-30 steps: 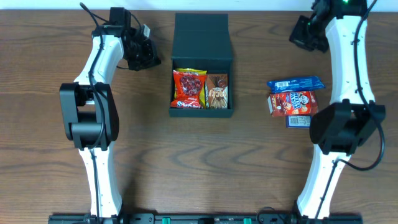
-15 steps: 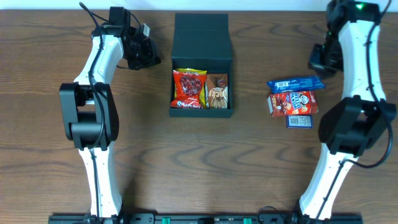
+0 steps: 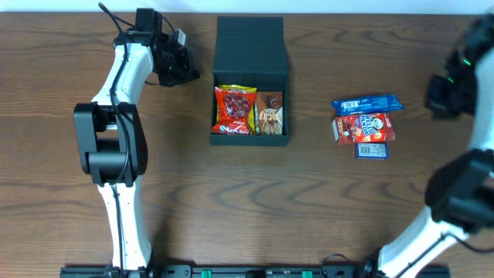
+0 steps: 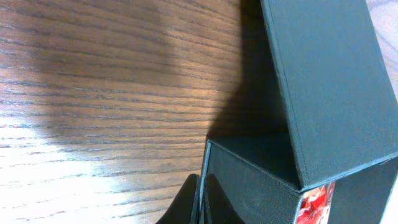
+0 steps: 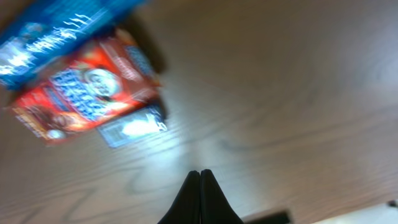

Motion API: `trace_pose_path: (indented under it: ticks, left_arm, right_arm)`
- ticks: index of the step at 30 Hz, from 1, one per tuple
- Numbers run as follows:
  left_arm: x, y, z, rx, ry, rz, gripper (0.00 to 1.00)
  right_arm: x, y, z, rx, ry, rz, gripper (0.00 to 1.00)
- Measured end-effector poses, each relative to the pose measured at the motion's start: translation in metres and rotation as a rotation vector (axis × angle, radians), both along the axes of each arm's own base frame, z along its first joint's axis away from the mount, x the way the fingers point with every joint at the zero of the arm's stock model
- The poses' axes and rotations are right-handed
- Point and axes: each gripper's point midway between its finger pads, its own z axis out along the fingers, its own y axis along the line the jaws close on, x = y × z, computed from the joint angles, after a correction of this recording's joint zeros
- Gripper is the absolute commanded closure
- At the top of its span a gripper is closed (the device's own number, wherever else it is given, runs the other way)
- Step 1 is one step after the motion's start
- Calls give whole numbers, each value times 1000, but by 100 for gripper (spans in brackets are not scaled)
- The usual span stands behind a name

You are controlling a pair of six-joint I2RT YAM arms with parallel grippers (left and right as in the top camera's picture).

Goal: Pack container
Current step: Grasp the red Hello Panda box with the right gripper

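Note:
The dark teal container (image 3: 251, 140) stands open at the table's middle back, its flap lid (image 3: 251, 46) folded away behind it. Inside lie a red snack packet (image 3: 235, 110) and a brown one (image 3: 270, 113). My left gripper (image 3: 184, 71) is shut and empty, left of the lid and apart from it. The left wrist view shows the lid (image 4: 329, 81), the box wall (image 4: 249, 180) and a corner of the red packet (image 4: 314, 205). My right gripper (image 3: 441, 96) is shut and empty, hovering right of the loose snacks.
To the container's right lie a blue packet (image 3: 367, 104), a red packet (image 3: 364, 127) and a small dark blue packet (image 3: 371, 150). They also show blurred in the right wrist view: blue (image 5: 56, 31), red (image 5: 87, 93), small (image 5: 134, 127).
My right arm has swung from the back of the table out to the right and nearer, now beside the loose snacks. The left arm and the container have not moved.

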Motion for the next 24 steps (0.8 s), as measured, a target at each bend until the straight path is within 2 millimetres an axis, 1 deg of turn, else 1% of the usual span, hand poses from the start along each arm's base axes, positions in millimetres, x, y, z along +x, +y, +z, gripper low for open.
trace_pose_path:
  ticks: [2,3,4,6,7,8,9,11,12,13,17,19,21,24]
  left_arm:
    - [2,0,0,0,-7,0,94]
    - [2,0,1,0,-11,0,94]
    - [4,0,1,0,-18,1,94]
    - [6,0,2,0,-28,1,94]
    - [6,0,2,0,-28,1,94]
    - [6,0,2,0,-29,1,94]
    - [6,0,2,0,-29,1,94]
    - [6,0,2,0,-28,1,94]
    - [6,0,2,-1,-28,2,94]
    - [6,0,2,-1,-28,2,94]
    - [6,0,2,-1,-27,2,94]
    - [6,0,2,-1,-28,2,94]
    - [6,0,2,-1,-27,2,94]
    - [6,0,2,-1,-27,2,94]
  right_arm:
    - [-12,-3,-9,7,11,-17,98]
    - [-16,1,-18,21,25,-10,94]
    - [-16,6,-25,33,32,-1,91]
    - [-10,20,-44,61,30,34,86]
    - [-7,28,-52,78,28,54,77]
    - [-2,38,-61,94,21,81,54]
    - [2,44,-65,102,11,91,33]
    - [8,53,-70,111,-6,114,14]
    - [12,57,-70,112,-18,126,3]
    - [18,63,-70,110,-35,154,1]
    - [30,80,-70,97,-67,214,1]
    - [35,88,-70,96,-78,200,1]
    - [38,93,-70,96,-85,131,1]
    - [37,97,-70,108,-82,-46,1]
